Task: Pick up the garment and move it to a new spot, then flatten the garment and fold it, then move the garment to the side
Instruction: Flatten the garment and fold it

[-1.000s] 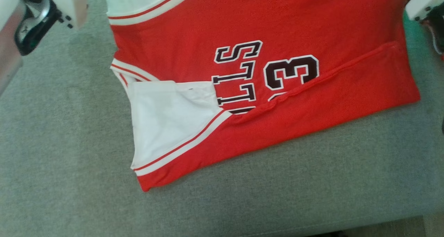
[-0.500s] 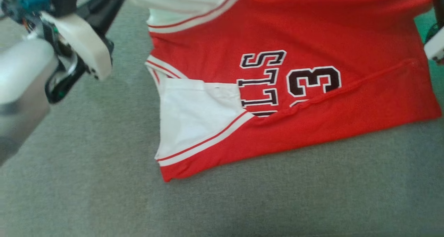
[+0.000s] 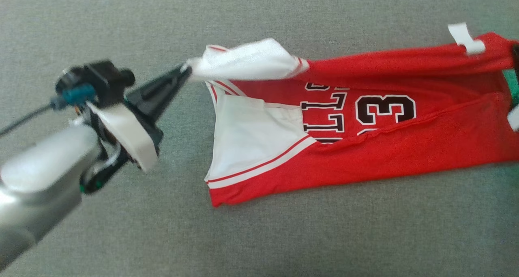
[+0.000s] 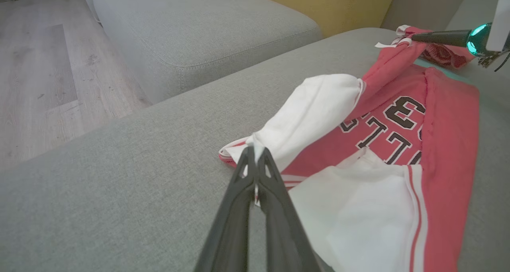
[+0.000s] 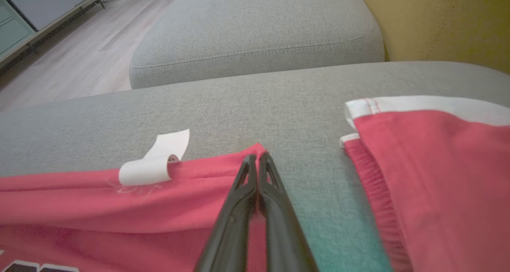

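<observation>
On a grey sofa cushion [image 3: 121, 236], with a second grey cushion [image 5: 255, 37], a yellow backrest [image 5: 438, 21] and a pale wood floor [image 4: 40, 73] beyond. Stretched lengthwise across the cushion: a red jersey [image 3: 405, 155] with white trim, black lettering and a numeral 3 [image 3: 385, 108] facing up. Near long edge folded over onto the front, hiding part of the lettering. White side panel [image 3: 251, 143] flat on the cushion at the robot's left end. Far long edge raised off the cushion and drawn taut between two claws.

Left claw [image 3: 184, 68] clenched on the bunched white shoulder [image 3: 247, 60], fingers pressed together, cloth pinched at the very tips. Pale forearm [image 3: 36, 187] reaching in from the lower left of the head view.

Right claw [image 5: 257, 157] clenched likewise, tips closed on a red corner at the opposite end of the jersey. Just beside that corner, a curled white label [image 5: 153, 162] standing up from the red fabric. Teal glow [image 5: 338, 232] on the cushion next to the fingers.

At the right of the right wrist view, a second red cloth with a white band [image 5: 418, 164], lying on the same cushion, apart from the held corner.
</observation>
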Robot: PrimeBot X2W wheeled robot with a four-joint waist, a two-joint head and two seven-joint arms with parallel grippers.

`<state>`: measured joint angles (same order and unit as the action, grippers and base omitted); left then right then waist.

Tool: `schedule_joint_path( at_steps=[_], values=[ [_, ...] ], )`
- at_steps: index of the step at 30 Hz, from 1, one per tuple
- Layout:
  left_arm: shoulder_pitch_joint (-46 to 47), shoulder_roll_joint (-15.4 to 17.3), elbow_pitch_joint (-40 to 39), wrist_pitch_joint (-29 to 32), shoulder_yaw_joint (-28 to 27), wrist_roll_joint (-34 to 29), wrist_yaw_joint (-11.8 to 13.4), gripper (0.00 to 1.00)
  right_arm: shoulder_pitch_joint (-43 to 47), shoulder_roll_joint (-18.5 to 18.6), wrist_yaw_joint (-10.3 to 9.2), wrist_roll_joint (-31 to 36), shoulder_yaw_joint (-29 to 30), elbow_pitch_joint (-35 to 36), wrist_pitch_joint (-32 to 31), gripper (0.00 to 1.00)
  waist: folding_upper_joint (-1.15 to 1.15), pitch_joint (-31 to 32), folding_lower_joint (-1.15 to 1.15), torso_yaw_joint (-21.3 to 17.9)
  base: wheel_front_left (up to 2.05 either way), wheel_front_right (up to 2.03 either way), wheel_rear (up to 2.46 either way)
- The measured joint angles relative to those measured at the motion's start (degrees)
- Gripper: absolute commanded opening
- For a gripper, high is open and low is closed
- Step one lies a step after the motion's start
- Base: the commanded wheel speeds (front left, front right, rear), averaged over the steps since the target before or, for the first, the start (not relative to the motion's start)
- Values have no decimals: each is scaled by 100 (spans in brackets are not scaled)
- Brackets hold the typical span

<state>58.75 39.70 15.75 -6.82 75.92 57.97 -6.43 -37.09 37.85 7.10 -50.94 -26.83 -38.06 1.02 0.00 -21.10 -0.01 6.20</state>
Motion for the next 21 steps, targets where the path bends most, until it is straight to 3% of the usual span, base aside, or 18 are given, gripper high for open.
schedule_joint_path(
  at_steps=[13,21],
  values=[
    [-1128,149,-1057,-57,-1,-93,413,0,1445,94,0,62,1011,597,11,0,0,168,0,59,0,0,0],
    [-1642,132,-1194,23,-4,-107,472,0,2176,-163,0,339,1633,1067,-223,0,0,258,1,59,0,0,0]
  ],
)
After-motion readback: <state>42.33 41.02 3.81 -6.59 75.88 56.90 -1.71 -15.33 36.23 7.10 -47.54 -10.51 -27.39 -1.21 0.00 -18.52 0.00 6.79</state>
